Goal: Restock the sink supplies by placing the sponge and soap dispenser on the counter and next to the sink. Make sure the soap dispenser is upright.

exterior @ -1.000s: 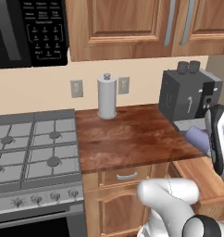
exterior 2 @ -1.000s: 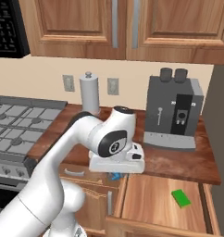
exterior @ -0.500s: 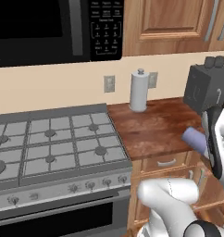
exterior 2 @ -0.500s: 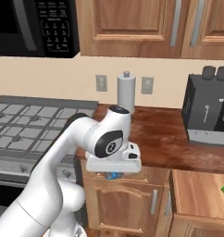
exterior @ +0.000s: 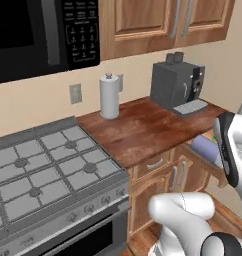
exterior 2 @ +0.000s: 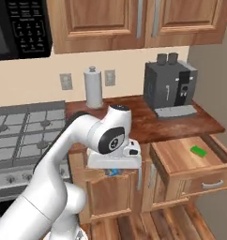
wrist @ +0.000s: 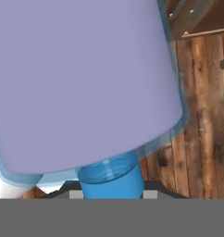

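The gripper (exterior 2: 112, 171) is clamped on the lavender soap dispenser (wrist: 81, 78), low before the counter (exterior 2: 153, 124); the sponge (exterior 2: 198, 151) lies in the open drawer (exterior 2: 181, 157)

the microwave (exterior: 38, 35) keypad carries small white markings, too blurred to read.

Home kitchen: gas stove (exterior: 43, 170), microwave (exterior: 38, 35), wooden cabinets (exterior 2: 110, 23).
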